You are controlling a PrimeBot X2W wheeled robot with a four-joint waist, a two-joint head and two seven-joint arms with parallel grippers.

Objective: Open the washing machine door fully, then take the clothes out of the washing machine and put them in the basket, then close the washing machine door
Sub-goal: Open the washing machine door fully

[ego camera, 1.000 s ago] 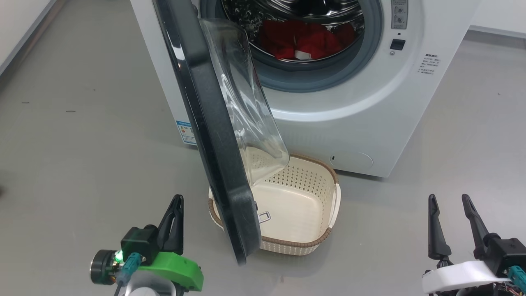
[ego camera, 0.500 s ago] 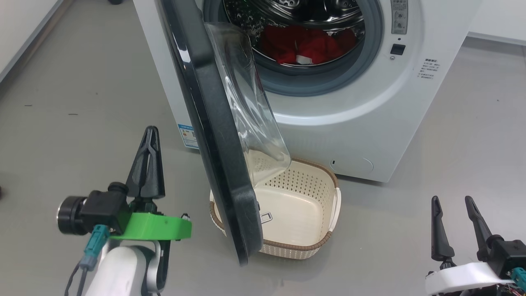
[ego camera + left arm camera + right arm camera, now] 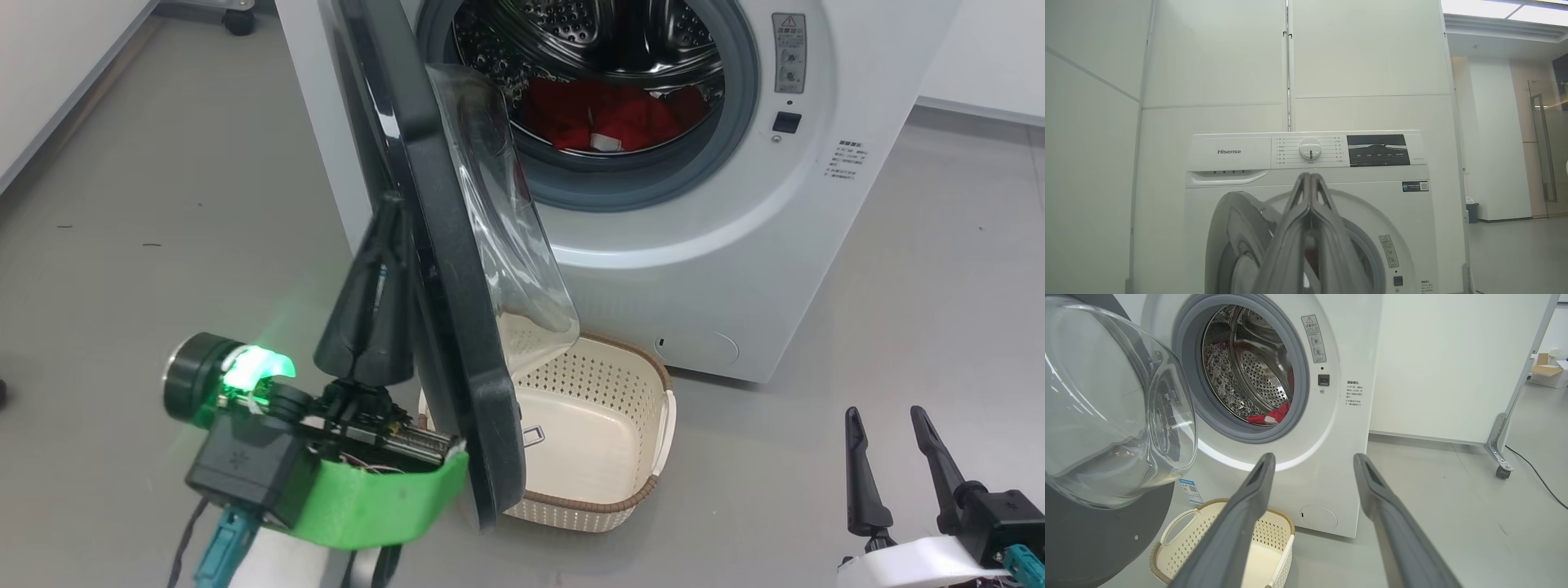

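Observation:
The white washing machine (image 3: 735, 220) stands with its washing machine door (image 3: 449, 269) swung about halfway out, black rim edge-on, glass bowl facing the drum. Red clothes (image 3: 612, 114) lie inside the drum. The cream basket (image 3: 608, 500) sits on the floor under the door. My left gripper (image 3: 393, 208) is shut with nothing in it, raised close beside the door's outer face, fingers pointing up. In the left wrist view the shut left gripper (image 3: 1310, 176) points at the washing machine (image 3: 1229, 152). My right gripper (image 3: 886, 416) stands open at the lower right, apart from everything. The right wrist view has the right gripper (image 3: 1313, 457), clothes (image 3: 1269, 415) and basket (image 3: 1216, 503).
Grey floor surrounds the washer. A white wall (image 3: 49, 65) runs along the left. A white partition on a caster (image 3: 1502, 470) stands right of the washer, with a cable (image 3: 1535, 477) on the floor beyond it. A small bin (image 3: 1472, 212) sits far right.
My left gripper has risen and moved right, from low on the floor side up to the door's outer face. The head camera tilted a little. The right gripper stayed put.

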